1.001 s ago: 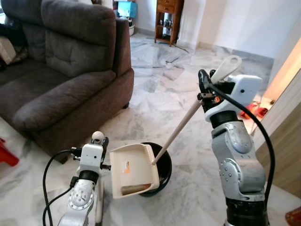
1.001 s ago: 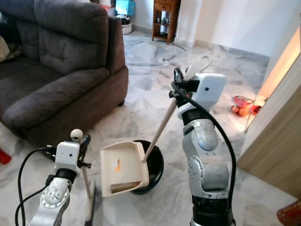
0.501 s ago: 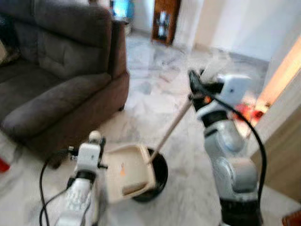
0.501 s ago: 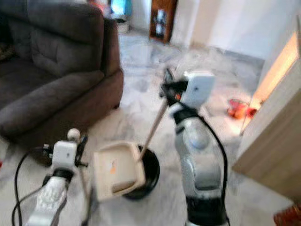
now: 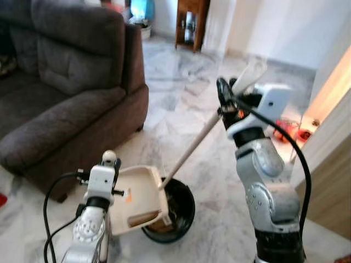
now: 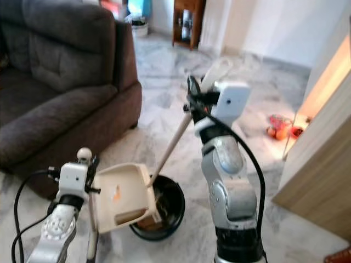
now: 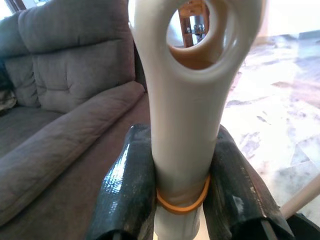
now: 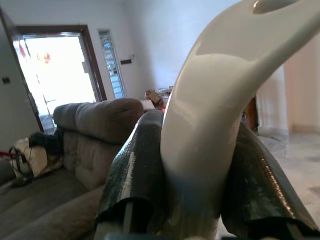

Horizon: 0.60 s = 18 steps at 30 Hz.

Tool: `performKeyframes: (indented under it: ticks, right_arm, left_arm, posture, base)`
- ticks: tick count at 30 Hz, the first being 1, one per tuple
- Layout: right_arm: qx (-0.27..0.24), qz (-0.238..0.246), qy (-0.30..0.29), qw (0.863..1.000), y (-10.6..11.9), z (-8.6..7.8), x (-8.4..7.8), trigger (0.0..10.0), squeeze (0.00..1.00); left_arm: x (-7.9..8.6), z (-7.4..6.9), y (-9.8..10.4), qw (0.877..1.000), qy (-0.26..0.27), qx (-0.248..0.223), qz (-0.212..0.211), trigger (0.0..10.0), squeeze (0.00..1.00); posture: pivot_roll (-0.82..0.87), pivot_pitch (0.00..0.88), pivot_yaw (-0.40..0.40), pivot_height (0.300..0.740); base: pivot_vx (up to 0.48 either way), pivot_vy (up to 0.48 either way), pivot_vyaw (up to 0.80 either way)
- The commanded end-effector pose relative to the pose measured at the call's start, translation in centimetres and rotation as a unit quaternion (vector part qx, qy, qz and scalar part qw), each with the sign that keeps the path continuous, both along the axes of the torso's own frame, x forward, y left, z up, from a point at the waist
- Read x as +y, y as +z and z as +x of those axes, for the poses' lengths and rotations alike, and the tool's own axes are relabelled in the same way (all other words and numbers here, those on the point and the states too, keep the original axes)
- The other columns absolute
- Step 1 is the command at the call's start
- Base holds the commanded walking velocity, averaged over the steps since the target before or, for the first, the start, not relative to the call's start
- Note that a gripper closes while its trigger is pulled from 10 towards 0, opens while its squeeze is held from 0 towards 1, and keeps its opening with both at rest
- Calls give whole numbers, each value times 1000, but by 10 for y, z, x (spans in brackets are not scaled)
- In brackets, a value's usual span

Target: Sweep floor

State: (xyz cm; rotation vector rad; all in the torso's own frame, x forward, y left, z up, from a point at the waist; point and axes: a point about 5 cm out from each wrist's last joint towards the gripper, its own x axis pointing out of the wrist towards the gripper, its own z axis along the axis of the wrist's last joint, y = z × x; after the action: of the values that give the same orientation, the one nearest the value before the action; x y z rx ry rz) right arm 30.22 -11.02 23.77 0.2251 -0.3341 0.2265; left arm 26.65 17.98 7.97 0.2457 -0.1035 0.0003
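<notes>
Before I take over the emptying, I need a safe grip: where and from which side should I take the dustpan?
Take the dustpan by its slanting handle, about where the right gripper clamps it, coming from the sofa side. The tray tilts over the black bin and the right arm is on the other side, so that side looks crowded.

The two eye views look down at the floor (image 5: 192, 115) and sofa (image 5: 71, 82); each wrist view looks closely along its fingers

Daylit room, mild motion blur; warm glare right edge; doorway (image 8: 57, 70) blown out; near handles soft.
</notes>
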Motion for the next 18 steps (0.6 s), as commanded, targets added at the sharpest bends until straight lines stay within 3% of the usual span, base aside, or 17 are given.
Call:
performKeyframes:
  ticks: [1,18]
  right_arm:
    - [-37,6,-9,999,15,-3,-4,10000,0]
    - [-42,9,-8,999,17,-3,-3,10000,0]
  left_arm:
    - [-5,3,10,1000,-11,-25,7,10000,0]
    - [-7,4,10,1000,-12,-26,5,10000,0]
  posture:
    - [119,9,-5,740]
    - [118,7,-9,740]
  base:
    - [0,0,0]
    - [298,0,0]
